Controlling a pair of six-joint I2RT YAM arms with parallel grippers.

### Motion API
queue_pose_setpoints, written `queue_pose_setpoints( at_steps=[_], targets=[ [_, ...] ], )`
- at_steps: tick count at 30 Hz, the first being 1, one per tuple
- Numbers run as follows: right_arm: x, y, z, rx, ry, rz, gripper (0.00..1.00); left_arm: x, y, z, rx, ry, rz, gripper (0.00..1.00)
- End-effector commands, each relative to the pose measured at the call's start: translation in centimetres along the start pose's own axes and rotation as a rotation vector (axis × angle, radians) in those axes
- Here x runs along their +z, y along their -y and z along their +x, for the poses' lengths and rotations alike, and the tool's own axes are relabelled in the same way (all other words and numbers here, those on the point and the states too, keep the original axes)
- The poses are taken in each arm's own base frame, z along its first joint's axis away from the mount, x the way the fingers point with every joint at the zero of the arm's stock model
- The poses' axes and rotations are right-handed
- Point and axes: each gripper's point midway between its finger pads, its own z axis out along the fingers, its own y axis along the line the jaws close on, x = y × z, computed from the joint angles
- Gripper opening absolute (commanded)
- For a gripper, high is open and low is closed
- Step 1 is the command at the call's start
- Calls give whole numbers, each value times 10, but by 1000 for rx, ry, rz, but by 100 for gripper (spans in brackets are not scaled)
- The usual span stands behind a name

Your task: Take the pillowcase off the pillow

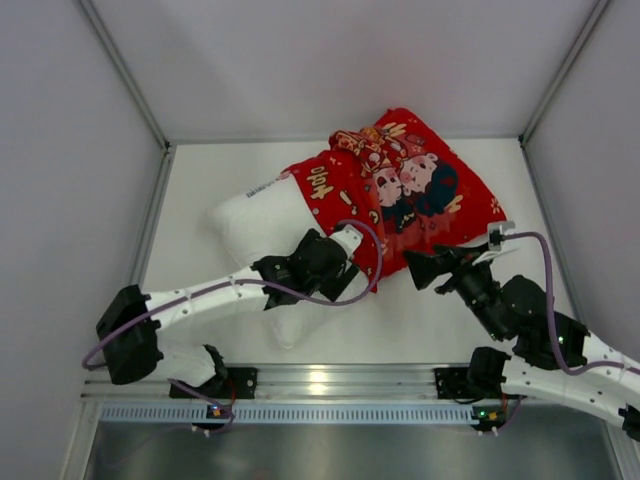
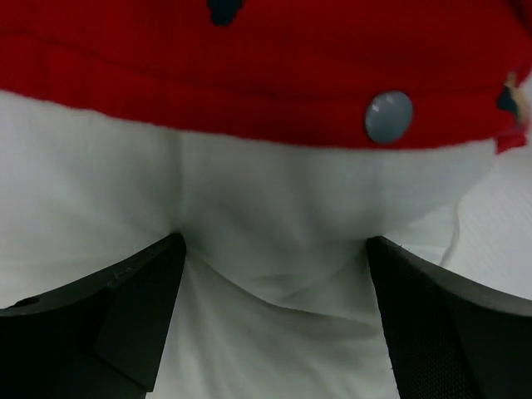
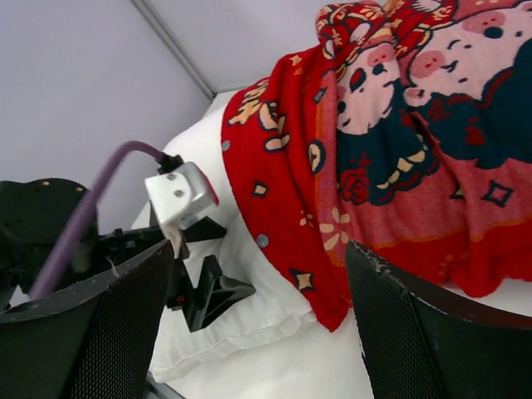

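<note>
Pillowcase fabric, bright red with cartoon children and gold characters, covers only the far right part of the pillow. The near left part of the plump white pillow lies bare on the white bench. The open hem of the cover runs slantwise across the pillow, and the fabric is bunched into a raised fold at the far end.

The left gripper rests on the bare pillow just beside that hem. In the left wrist view its two dark fingers are spread wide and released, and both press into the white filling, which bulges up between them. They clasp nothing. Just ahead of them is the red hem with a round grey snap button on it.

The right gripper is at the near right edge of the pillowcase, pointing toward it. Whether it touches the cloth cannot be told. In the right wrist view its fingers are parted, with nothing caught between them. Beyond them hangs the lower corner of the red cover, draped over the edge of the pillow. Farther left in that view, the left arm's silver camera block and its purple cable sit over the white pillow.

A metal rail runs along the near edge of the bench and carries both arm bases.
</note>
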Motion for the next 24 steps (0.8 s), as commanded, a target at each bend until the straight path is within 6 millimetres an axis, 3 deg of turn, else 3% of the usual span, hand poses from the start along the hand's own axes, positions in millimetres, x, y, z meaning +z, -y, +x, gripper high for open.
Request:
queue_pose_setpoints(
  at_steps=[1, 3, 4, 5, 9, 11, 12, 14, 15, 17, 18, 19, 21, 24],
  targets=[
    [-2, 13, -16, -51, 35, 74, 80, 39, -23, 32, -32, -136, -144, 92],
    [-2, 17, -23, -78, 51, 104, 82, 50, -23, 46, -136, -189, -113, 57],
    [1, 16, -28, -90, 56, 120, 83, 53, -34, 48, -196, -197, -123, 18],
    [2, 19, -32, -117, 64, 143, 83, 55, -34, 49, -237, -191, -106, 0],
    [17, 12, -48, -202, 63, 186, 84, 39, -40, 37, -296, -122, -95, 0],
    [34, 14, -44, -272, 26, 214, 84, 33, -39, 39, -319, -111, -87, 0],
    [41, 22, -54, -276, 38, 250, 83, 24, -40, 34, -335, -81, -75, 0],
    [62, 17, -42, -285, -33, 197, 79, 17, -39, 35, -362, -64, -65, 0],
    [71, 30, -54, -275, -21, 231, 78, 11, -40, 38, -370, -58, -63, 0],
    [95, 30, -39, -268, -104, 177, 72, 6, -39, 42, -382, -61, -55, 0],
    [105, 31, -44, -262, -110, 167, 71, 2, -40, 42, -387, -55, -54, 0],
    [123, 44, -37, -265, -148, 185, 68, 1, -40, 44, -388, -60, -50, 0],
    [141, 36, -31, -266, -195, 117, 66, -3, -39, 41, -393, -45, -40, 0],
    [171, 40, 4, -271, -295, 69, 65, -5, -38, 39, -396, -41, -29, 0]
  ],
)
